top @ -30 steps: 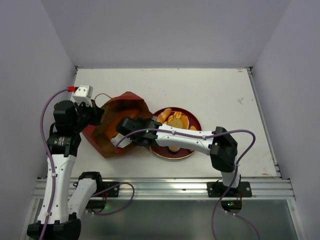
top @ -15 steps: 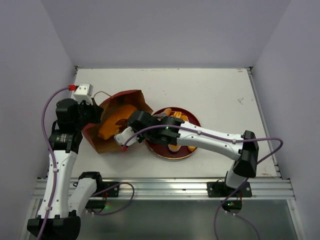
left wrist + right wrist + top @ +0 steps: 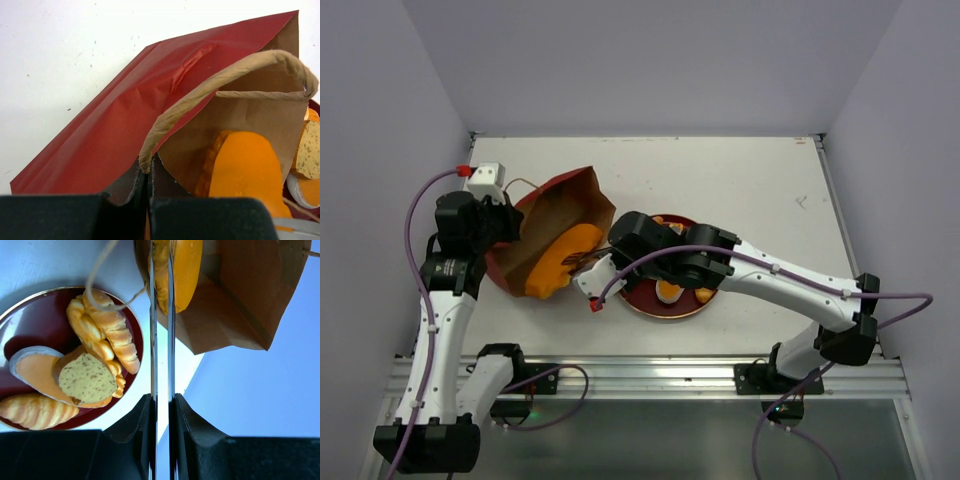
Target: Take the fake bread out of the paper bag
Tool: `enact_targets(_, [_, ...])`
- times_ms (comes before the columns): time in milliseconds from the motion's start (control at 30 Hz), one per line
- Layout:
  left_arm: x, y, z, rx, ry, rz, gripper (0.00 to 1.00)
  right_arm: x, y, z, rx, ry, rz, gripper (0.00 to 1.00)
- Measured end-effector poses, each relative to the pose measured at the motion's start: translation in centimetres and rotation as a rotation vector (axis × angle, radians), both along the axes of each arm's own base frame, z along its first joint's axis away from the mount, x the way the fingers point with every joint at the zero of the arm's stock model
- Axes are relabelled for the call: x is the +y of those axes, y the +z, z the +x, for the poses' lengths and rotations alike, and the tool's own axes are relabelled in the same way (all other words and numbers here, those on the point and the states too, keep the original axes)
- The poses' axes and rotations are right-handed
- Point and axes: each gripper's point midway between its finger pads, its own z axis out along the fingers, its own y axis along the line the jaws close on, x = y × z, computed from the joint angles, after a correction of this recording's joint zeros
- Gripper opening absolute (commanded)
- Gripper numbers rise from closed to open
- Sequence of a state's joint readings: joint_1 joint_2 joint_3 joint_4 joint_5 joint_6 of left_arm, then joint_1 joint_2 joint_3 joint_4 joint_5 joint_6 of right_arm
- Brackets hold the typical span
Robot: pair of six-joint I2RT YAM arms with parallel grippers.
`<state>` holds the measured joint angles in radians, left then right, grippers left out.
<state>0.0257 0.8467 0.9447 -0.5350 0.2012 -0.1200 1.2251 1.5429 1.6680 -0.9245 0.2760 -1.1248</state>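
white counter [image 3: 750, 190]: left tool [image 3: 149, 175] clamped on paper bag [image 3: 560, 205] rim, fake bread [image 3: 560, 255] slab inside bag mouth, right tool [image 3: 580, 263] tips together at it, hold unclear; best drawn straight out of bag, clear of cord handle [image 3: 215, 85].

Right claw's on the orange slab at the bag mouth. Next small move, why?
Probably draw the right claw back toward the plate: it pinches the orange slab, mostly inside the paper bag, whose rim the left claw holds.
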Motion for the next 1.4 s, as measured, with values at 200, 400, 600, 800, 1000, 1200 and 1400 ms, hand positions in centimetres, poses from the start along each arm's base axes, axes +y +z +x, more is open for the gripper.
enact_targets(200, [0.4,0.6,0.6,-0.004,0.023,0.011,0.0,-1.5,2.6,-0.9,0.052,0.019,0.05,0.0])
enact_targets(400, [0.9,1.0,1.0,-0.004,0.043,0.021,0.0,-3.1,5.0,-0.9,0.067,0.007,0.111,0.0])
enact_targets(600, [1.0,1.1,1.4,0.001,0.053,0.025,0.0,-4.6,5.6,-1.4,0.084,0.002,0.124,0.0])
enact_targets(800, [1.2,1.3,1.8,0.007,0.062,0.028,0.0,-5.4,6.6,-1.2,0.101,-0.018,0.163,0.0])
enact_targets(1000, [1.4,1.7,2.8,0.021,0.07,0.032,0.0,-7.1,8.7,-1.5,0.092,-0.035,0.238,0.0])
enact_targets(1200, [1.5,1.5,2.6,0.029,0.074,0.033,0.0,-9.1,10.8,-2.0,0.064,-0.049,0.304,0.0])
enact_targets(1400, [1.6,2.1,2.6,0.025,0.081,0.035,0.0,-11.4,10.9,-1.9,0.053,-0.092,0.325,0.0])
